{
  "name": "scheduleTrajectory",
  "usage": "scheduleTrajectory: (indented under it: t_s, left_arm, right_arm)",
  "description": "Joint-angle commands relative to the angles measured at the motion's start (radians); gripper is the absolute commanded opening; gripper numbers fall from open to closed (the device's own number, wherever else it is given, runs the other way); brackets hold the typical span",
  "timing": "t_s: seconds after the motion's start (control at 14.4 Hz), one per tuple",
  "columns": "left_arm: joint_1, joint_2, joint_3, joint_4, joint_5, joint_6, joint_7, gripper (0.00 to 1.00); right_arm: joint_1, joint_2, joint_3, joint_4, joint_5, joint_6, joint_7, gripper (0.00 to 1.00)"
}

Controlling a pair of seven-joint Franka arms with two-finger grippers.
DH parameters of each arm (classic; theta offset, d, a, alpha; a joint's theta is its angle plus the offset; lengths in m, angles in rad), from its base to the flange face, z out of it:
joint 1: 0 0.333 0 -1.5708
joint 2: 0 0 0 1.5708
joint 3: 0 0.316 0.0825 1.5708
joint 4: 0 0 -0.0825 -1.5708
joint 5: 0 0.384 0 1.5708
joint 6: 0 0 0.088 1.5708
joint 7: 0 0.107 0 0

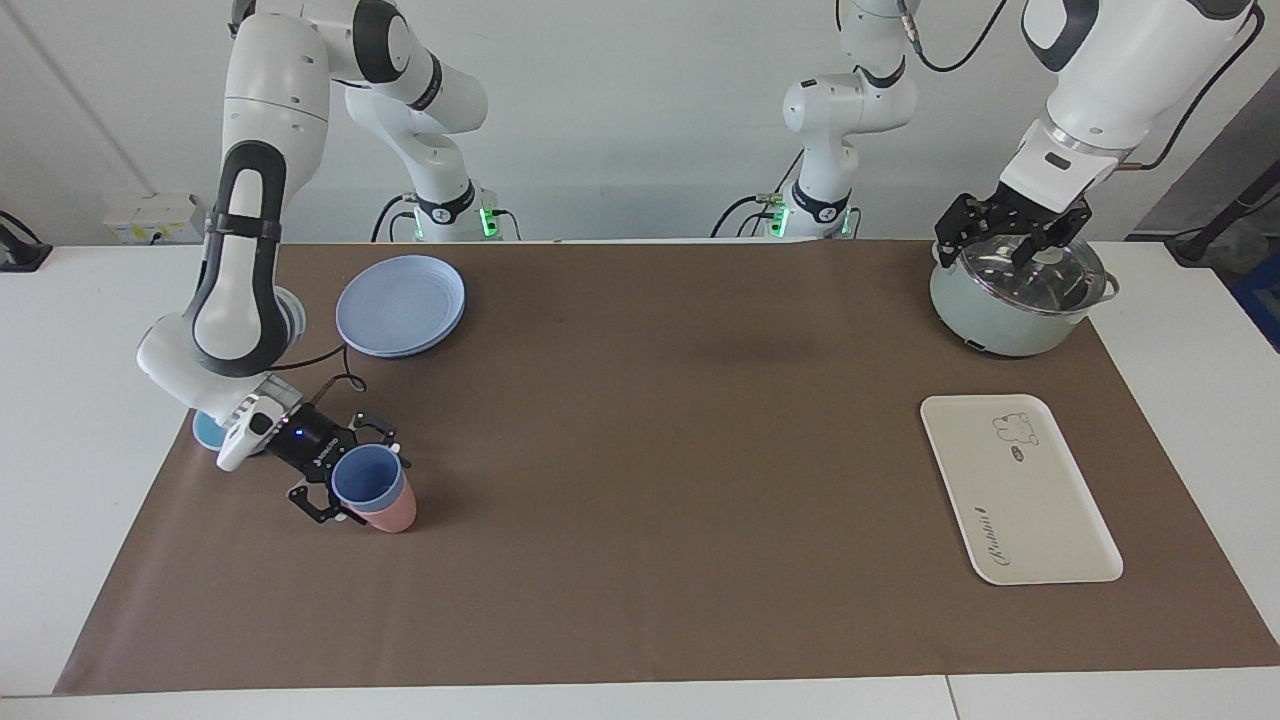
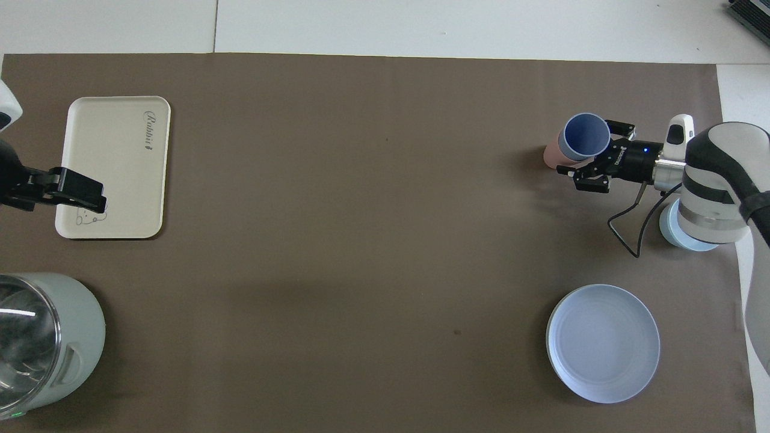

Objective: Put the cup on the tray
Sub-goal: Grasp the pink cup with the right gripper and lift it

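Note:
The periwinkle-blue cup [image 1: 366, 480] stands nested in a pink tumbler [image 1: 393, 512] on the brown mat toward the right arm's end of the table; it also shows in the overhead view [image 2: 583, 137]. My right gripper [image 1: 355, 478] is low at the cup, one finger on each side of its wall, not yet shut on it. The cream-white tray [image 1: 1020, 490] lies bare toward the left arm's end, also in the overhead view [image 2: 114, 162]. My left gripper [image 1: 1005, 245] waits open over the tray.
A pale green pot with a glass lid [image 1: 1020, 300] stands nearer the robots than the tray. A round blue plate [image 1: 400, 305] lies nearer the robots than the cups. A low light-blue bowl [image 2: 686, 231] sits under the right arm's wrist.

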Motion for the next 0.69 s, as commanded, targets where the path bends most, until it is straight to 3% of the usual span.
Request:
scheduleTrajectory:
  t_s: [0.0,0.42,0.62]
  left_arm:
    - [-0.004,0.011,0.004,0.023,-0.016,-0.014,-0.015,0.98]
    - [-0.006,0.011,0.004,0.021,-0.022,0.005,-0.015,0.98]
    - [-0.007,0.022,0.004,0.021,-0.095,0.037,-0.015,0.96]
  right_arm:
    - [0.001,0.012,-0.001,0.010,0.060,-0.001,-0.035,0.00]
    - [0.016,-0.004,0.001,0.016,0.081,0.014,0.020,0.00]
    - [0.018,-0.052,0.004,0.017,0.064,0.075,0.118,0.00]
